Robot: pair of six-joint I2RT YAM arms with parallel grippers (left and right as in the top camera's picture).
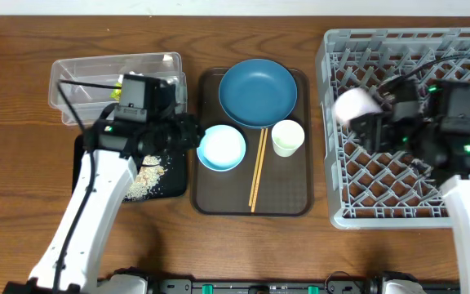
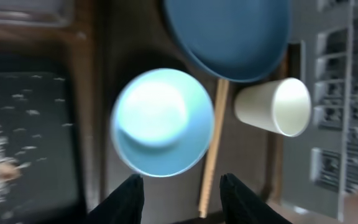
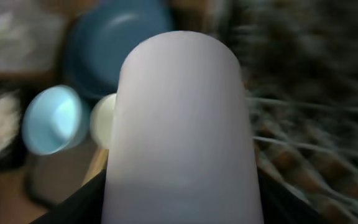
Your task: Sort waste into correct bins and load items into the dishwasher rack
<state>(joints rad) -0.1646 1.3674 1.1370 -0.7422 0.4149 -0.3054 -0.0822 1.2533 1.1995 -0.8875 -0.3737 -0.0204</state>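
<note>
right fingers [image 3: 79, 208] around white cup [image 3: 179, 124] over grey rack [image 1: 365, 188]; left fingers [image 2: 126, 199] apart

Brown serving tray [image 1: 288, 184] sitting mid-table: rectangular, rounded corners, low raised rim, long sides running near to far. Lying flat on the wooden table [image 1: 15, 180], dark reddish-brown, grain running left to right. Wood reaching out past the tray on all four sides, widest to the left. Pale band [image 1: 137, 6] lining the far edge, just beyond the wood. Tray floor blurred in the left wrist view.
</note>
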